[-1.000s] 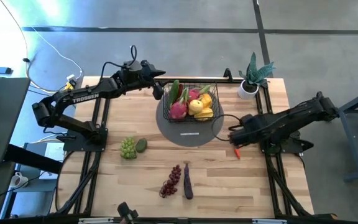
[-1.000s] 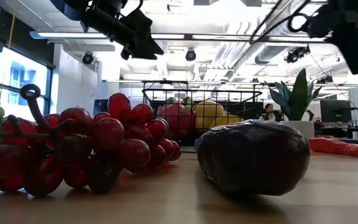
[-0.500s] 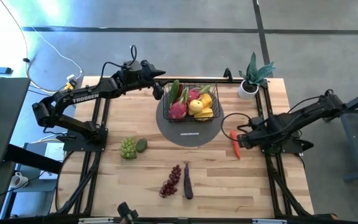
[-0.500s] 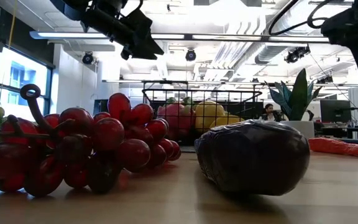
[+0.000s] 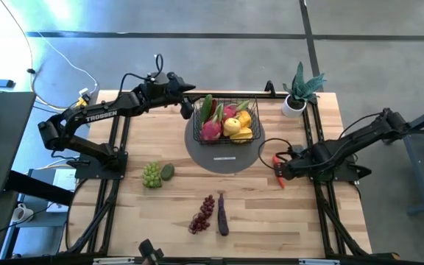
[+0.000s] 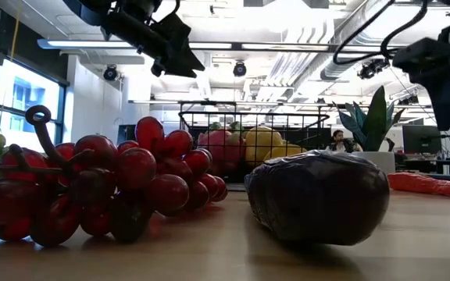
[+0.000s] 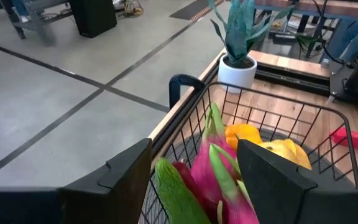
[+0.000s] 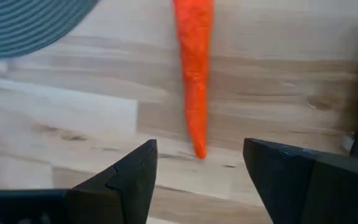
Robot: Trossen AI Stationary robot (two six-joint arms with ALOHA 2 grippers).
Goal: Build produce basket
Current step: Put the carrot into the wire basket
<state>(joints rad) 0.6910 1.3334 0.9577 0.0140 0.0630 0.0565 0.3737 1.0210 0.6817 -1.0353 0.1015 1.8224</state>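
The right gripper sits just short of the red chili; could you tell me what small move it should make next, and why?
Probably ease the right gripper forward and down so its open jaws straddle the red chili, then close. The chili lies loose on the table, outside the basket, its tip just ahead of the jaws.

A red chili (image 8: pixel 194 74) lies on the table (image 8: pixel 278 93) beyond the parted tool (image 8: pixel 201 180).
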